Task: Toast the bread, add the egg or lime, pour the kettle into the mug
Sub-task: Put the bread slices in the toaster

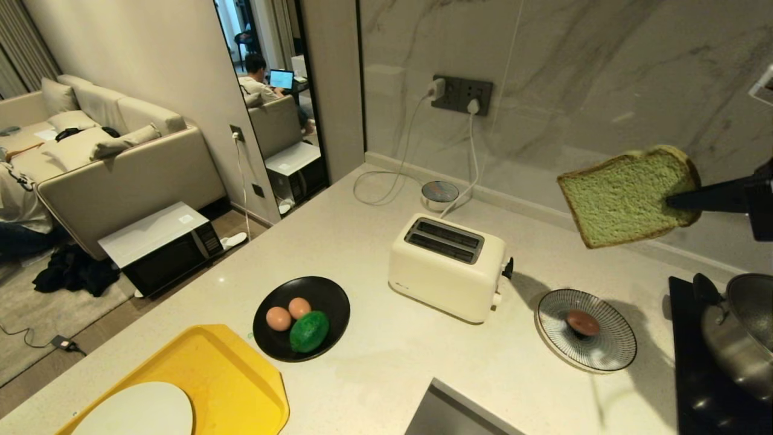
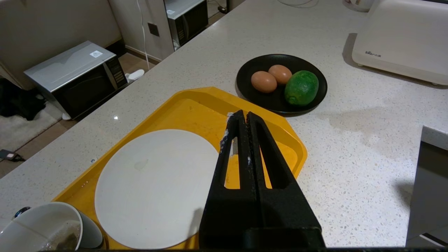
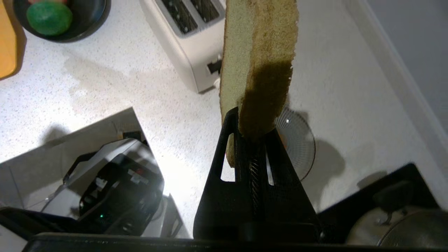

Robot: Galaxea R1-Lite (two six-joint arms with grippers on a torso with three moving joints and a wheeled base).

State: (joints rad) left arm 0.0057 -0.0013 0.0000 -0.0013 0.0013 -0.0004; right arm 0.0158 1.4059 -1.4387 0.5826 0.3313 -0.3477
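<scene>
Right gripper (image 1: 673, 202) pinches bread (image 1: 628, 196) above striped plate (image 1: 610, 356) (toaster (image 1: 447, 266) beside).

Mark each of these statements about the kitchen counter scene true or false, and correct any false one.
1. The right gripper holds the bread in the air. True.
2. The bread is already in the toaster. False: both slots are empty, and the slice hangs above the counter to the toaster's right.
3. The black plate holds two eggs and a lime. True.
4. The left gripper grips an egg. False: it is shut on nothing, above the yellow tray.
5. The striped plate lies on the yellow tray. False: it sits on the counter, right of the toaster.
</scene>
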